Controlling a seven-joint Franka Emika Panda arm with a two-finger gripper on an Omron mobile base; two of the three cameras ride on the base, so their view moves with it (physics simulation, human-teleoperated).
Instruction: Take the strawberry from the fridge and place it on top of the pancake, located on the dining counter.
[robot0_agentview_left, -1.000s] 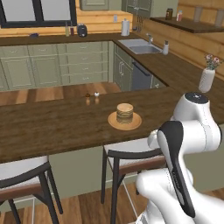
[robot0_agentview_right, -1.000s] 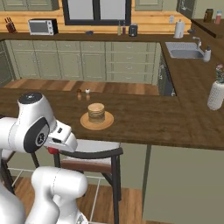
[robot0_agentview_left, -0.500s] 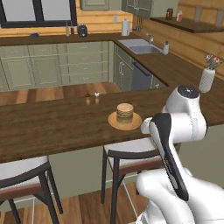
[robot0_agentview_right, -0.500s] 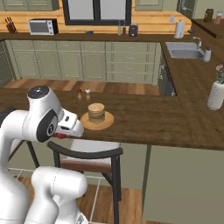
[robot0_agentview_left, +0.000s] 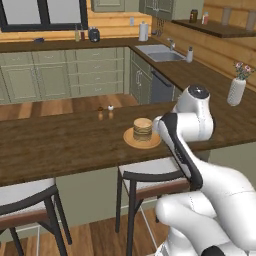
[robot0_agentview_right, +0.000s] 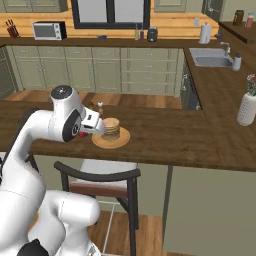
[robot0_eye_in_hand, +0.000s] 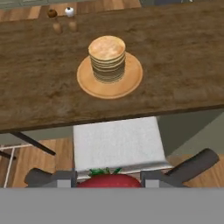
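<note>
Stool (robot0_eye_in_hand: 117, 144) sat just beyond the claw (robot0_eye_in_hand: 109, 180), below the dining counter (robot0_eye_in_hand: 183, 74) edge. Strawberry (robot0_eye_in_hand: 109, 180), red with green leaves, was clamped between the claw's fingers. Pancake (robot0_eye_in_hand: 107, 57) stack on its plate (robot0_eye_in_hand: 130, 81) lay farther ahead, shakers (robot0_eye_in_hand: 64, 22) behind it.

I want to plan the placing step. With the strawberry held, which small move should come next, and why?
Probably carry the end effector forward over the pancake: the strawberry sits between its fingers, above the stool, short of the dining counter.
</note>
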